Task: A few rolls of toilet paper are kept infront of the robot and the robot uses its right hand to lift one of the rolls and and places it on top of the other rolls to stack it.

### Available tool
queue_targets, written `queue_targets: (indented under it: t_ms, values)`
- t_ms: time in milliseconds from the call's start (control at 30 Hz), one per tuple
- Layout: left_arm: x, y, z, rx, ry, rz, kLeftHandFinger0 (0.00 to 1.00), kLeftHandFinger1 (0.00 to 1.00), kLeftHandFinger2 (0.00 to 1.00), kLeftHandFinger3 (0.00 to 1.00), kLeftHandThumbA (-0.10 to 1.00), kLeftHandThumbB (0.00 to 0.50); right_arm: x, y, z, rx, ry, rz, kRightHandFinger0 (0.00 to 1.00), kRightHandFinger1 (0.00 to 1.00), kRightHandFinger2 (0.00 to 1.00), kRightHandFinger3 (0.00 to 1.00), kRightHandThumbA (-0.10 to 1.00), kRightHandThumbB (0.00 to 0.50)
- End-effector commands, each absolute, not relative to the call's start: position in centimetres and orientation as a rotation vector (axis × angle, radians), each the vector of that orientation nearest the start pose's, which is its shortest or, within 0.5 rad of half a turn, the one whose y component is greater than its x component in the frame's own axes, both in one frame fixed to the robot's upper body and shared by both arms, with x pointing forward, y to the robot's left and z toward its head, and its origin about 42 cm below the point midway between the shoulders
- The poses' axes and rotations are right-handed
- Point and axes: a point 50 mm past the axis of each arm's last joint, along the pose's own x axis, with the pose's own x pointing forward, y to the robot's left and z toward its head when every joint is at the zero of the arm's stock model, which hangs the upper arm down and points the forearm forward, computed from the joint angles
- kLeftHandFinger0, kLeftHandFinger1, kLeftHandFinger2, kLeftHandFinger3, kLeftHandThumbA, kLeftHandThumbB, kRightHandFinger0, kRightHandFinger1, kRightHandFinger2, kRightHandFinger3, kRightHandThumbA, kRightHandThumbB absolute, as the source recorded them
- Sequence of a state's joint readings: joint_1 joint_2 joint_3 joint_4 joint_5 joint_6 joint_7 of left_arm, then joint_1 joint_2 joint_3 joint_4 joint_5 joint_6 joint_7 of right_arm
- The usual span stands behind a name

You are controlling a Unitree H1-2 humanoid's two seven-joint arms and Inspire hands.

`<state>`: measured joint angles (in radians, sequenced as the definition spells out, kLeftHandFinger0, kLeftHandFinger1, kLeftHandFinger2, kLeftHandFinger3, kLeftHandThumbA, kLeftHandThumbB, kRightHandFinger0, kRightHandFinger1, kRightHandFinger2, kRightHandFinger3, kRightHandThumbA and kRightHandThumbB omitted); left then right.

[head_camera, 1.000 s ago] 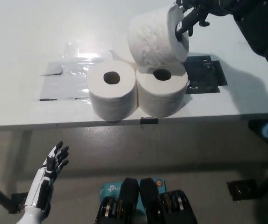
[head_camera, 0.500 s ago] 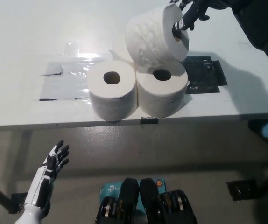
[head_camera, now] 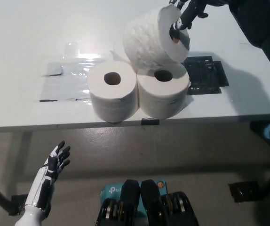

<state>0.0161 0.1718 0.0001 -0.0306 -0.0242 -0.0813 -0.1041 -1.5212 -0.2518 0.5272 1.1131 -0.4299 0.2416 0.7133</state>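
Hanging low at the lower left, below the table edge and over the grey floor (head_camera: 182,146): the white left hand (head_camera: 54,162), fingers spread apart, grasping nothing. Above it, on the white table (head_camera: 27,42), a flat patch of clear plastic sheet (head_camera: 67,77) with dark tape ends at its left side. Just right of that sheet, near the front edge, two upright rolls side by side and touching: the left roll (head_camera: 112,92) and the right roll (head_camera: 163,93), both with core holes facing up. Behind them, barely showing, a third roll (head_camera: 118,47), mostly hidden. Above the right roll and the hidden one, tilted on its side with the core end turned toward the right: the lifted roll (head_camera: 151,40), its lower edge at or just over the top of the right roll; contact not clear. Clamped on that lifted roll at the top right: the black right hand (head_camera: 184,16), one finger pushed into the core, others around the rim. Right of the rolls, flat on the table, a dark rectangular mat (head_camera: 205,75).
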Motion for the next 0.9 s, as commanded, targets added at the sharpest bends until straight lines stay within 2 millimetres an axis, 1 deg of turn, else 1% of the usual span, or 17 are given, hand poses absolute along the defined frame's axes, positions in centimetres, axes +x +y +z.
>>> queue_targets:
  t_ms: [0,100,167,200,367,400,467,500,533,600,667,700,733,767,800,833,867]
  values:
    - [28.2,26.3,12.3,0.178,-0.128,-0.144,1.00,1.00,1.00,1.00,1.00,0.073,58.0,-11.1,51.9,-1.279,0.069,0.562,0.03,0.43,0.78,0.65,0.57,0.057]
    - [28.3,26.2,12.2,0.186,-0.126,-0.143,1.00,1.00,1.00,1.00,1.00,0.082,57.8,-10.7,52.5,-1.299,0.064,0.552,0.00,0.35,0.69,0.76,0.60,0.074]
    - [28.3,26.2,12.3,0.186,-0.125,-0.146,1.00,1.00,1.00,1.00,1.00,0.082,57.7,-10.3,53.0,-1.281,0.067,0.557,0.00,0.24,0.56,0.63,0.58,0.078]
    - [28.3,26.2,12.2,0.187,-0.126,-0.147,1.00,1.00,1.00,1.00,1.00,0.083,57.7,-10.3,53.1,-1.276,0.069,0.560,0.00,0.21,0.53,0.60,0.58,0.078]
    - [28.2,26.1,12.2,0.180,-0.130,-0.157,1.00,1.00,1.00,1.00,1.00,0.074,57.2,-9.5,54.0,-1.307,0.055,0.554,0.00,0.18,0.53,0.63,0.60,0.065]
    - [28.3,26.1,12.2,0.157,-0.123,-0.163,1.00,1.00,1.00,1.00,1.00,0.089,57.1,-9.2,54.4,-1.309,0.040,0.551,0.01,0.22,0.59,0.76,0.59,0.062]
    - [28.3,26.1,12.3,0.178,-0.128,-0.159,1.00,1.00,1.00,1.00,1.00,0.085,57.0,-9.0,54.8,-1.314,0.023,0.551,0.00,0.29,0.69,0.83,0.58,0.060]
    - [28.4,26.0,12.3,0.172,-0.126,-0.162,1.00,1.00,1.00,1.00,1.00,0.089,56.8,-8.8,55.2,-1.301,0.021,0.547,0.02,0.36,0.75,0.90,0.57,0.053]
    - [28.4,26.1,12.3,0.183,-0.127,-0.161,1.00,1.00,1.00,1.00,1.00,0.095,56.8,-8.8,55.3,-1.300,0.016,0.544,0.04,0.39,0.78,0.94,0.57,0.054]
    - [28.4,26.0,12.3,0.177,-0.136,-0.168,1.00,1.00,1.00,1.00,1.00,0.084,56.7,-8.6,55.5,-1.294,0.010,0.540,0.10,0.48,0.86,0.85,0.56,0.053]
    - [28.3,26.0,12.3,0.185,-0.139,-0.167,1.00,1.00,1.00,1.00,1.00,0.083,56.7,-8.6,55.6,-1.301,0.006,0.542,0.15,0.55,0.94,0.87,0.56,0.054]
    - [28.3,26.0,12.3,0.183,-0.137,-0.168,1.00,1.00,1.00,1.00,1.00,0.083,56.7,-8.6,55.6,-1.300,0.008,0.542,0.16,0.57,0.96,0.85,0.56,0.054]
    - [28.3,26.0,12.3,0.164,-0.122,-0.177,1.00,1.00,1.00,1.00,1.00,0.113,56.7,-8.5,55.7,-1.313,0.001,0.545,0.18,0.61,1.00,0.84,0.57,0.047]
    - [28.3,26.1,12.3,0.182,-0.117,-0.172,1.00,1.00,1.00,1.00,1.00,0.117,56.7,-8.5,55.8,-1.316,-0.001,0.546,0.20,0.63,1.00,0.83,0.58,0.049]
    - [28.3,26.1,12.4,0.177,-0.136,-0.176,1.00,1.00,1.00,1.00,1.00,0.094,56.7,-8.6,55.8,-1.314,-0.006,0.547,0.18,0.63,1.00,0.81,0.57,0.046]
    - [28.3,26.1,12.4,0.190,-0.132,-0.170,1.00,1.00,1.00,1.00,1.00,0.107,56.7,-8.7,55.8,-1.312,-0.006,0.545,0.20,0.65,1.00,0.82,0.58,0.049]
    - [28.4,26.1,12.5,0.181,-0.133,-0.175,1.00,1.00,1.00,1.00,1.00,0.099,56.7,-8.7,55.9,-1.308,-0.004,0.540,0.21,0.65,1.00,0.81,0.58,0.050]
